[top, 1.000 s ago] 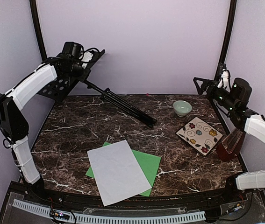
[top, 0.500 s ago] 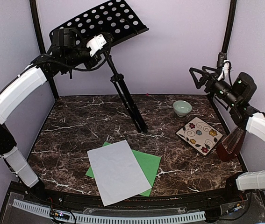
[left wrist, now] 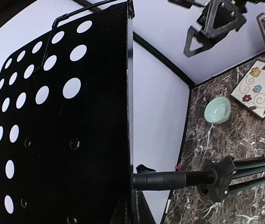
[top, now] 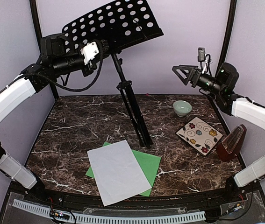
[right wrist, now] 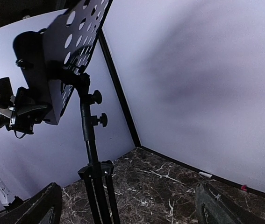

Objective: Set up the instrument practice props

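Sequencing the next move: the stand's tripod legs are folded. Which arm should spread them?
Right. The right pincer is open, empty, in the air facing the music stand pole. The left pincer is clamped on the stand's desk, propping it on its folded legs, so it likely can't let go.
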